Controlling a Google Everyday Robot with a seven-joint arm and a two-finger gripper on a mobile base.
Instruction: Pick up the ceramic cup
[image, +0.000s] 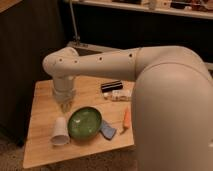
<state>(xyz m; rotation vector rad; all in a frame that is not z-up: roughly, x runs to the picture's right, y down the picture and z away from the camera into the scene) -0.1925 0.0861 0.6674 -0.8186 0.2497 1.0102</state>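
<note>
Gripper (65, 104) hangs just above the cup (59, 131) beside the bowl (85, 123). Open or closed, I can't tell. The arm (167, 105) covers the table's (41, 146) right end

Wooden desk (39, 146): green bowl (84, 123) near front edge. Blue pad (107, 131) just beside it. Orange stick (126, 119) toward right edge. Black bar (111, 86) and pale packet (119, 95) near back edge.

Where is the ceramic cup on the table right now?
In the camera view the ceramic cup sits front-left on the table, just left of the green bowl, with the gripper hanging just behind it.
</note>
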